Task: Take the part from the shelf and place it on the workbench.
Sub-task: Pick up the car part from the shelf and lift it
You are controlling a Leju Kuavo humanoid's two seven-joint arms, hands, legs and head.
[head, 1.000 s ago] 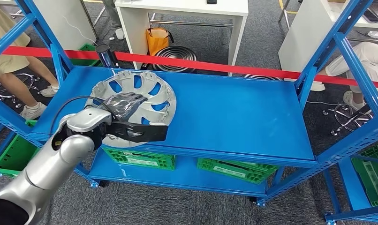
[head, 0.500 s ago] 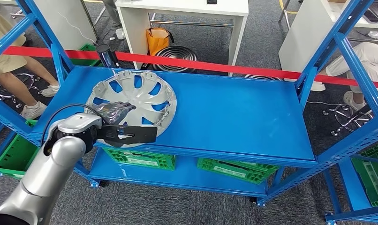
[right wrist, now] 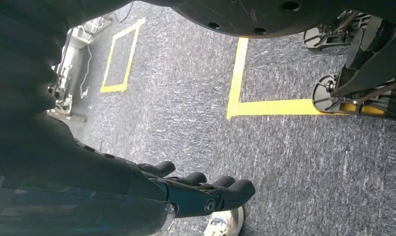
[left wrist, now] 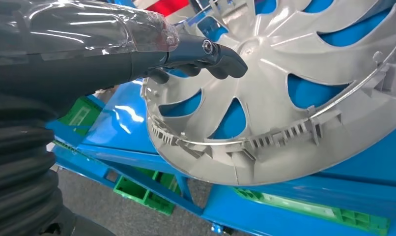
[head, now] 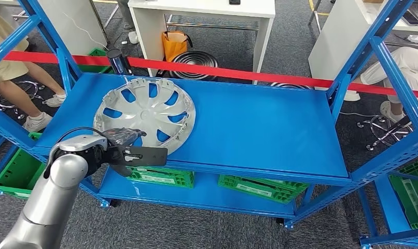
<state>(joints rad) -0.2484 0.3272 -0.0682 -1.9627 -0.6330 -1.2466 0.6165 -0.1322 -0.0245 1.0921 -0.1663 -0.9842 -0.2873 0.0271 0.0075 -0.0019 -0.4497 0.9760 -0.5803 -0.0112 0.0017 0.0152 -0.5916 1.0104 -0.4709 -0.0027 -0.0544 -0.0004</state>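
A blue metal shelf [head: 259, 119] stands on grey carpet, a red tape [head: 222, 72] stretched behind it and green crates [head: 155, 176] on its lower level. The part, a silver wheel cover [head: 147, 111], lies flat on the left of the top level, its near rim at the shelf's front edge. The left hand [head: 125, 141] hovers at that near rim, fingers [left wrist: 220, 54] spread above the spokes, holding nothing. The right hand [right wrist: 196, 194] hangs over the carpet, fingers loosely curled, empty.
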